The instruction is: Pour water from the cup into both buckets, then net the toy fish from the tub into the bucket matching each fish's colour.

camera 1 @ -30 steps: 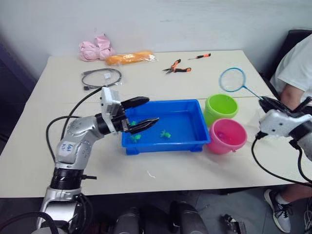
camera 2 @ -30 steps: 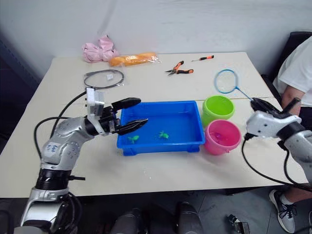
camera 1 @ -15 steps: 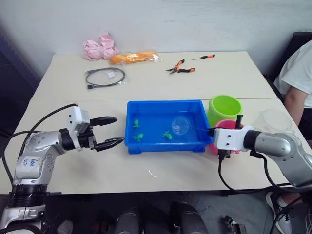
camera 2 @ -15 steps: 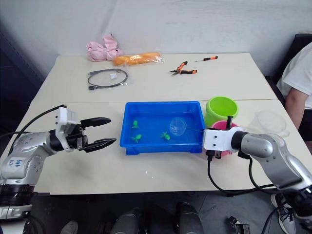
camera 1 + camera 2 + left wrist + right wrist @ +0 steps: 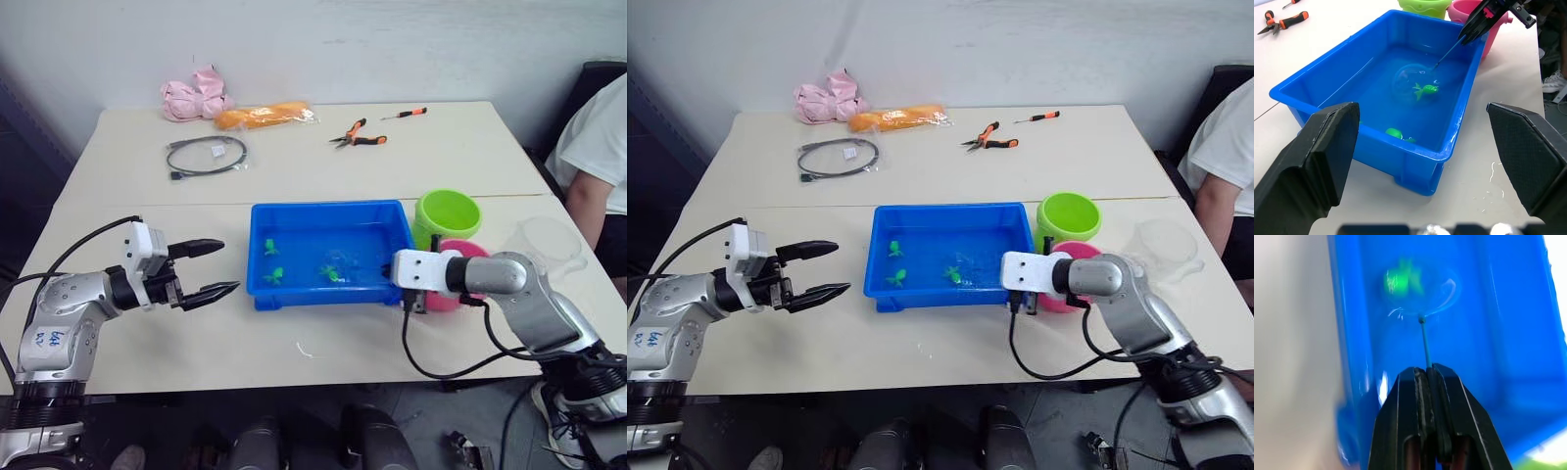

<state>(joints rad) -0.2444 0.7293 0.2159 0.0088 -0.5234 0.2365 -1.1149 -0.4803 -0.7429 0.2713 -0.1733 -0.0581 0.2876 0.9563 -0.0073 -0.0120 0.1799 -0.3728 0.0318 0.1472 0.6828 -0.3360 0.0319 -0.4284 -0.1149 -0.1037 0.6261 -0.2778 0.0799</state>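
The blue tub holds water and three small green toy fish. Two fish lie at its left end. A third fish sits inside the hoop of the net, which is dipped in the water. My right gripper is shut on the net's thin handle at the tub's right end. My left gripper is open and holds nothing, just left of the tub. The green bucket and pink bucket stand right of the tub. The pink one is partly behind my right arm. The clear cup stands farther right.
Orange-handled pliers, a small screwdriver, a coiled cable, a pink cloth and an orange bag lie across the far half of the table. A person sits at the table's right side.
My right arm swung the net down from the air beyond the buckets into the tub, then slid the hoop onto a green fish. My left gripper drew back from the tub's left edge.
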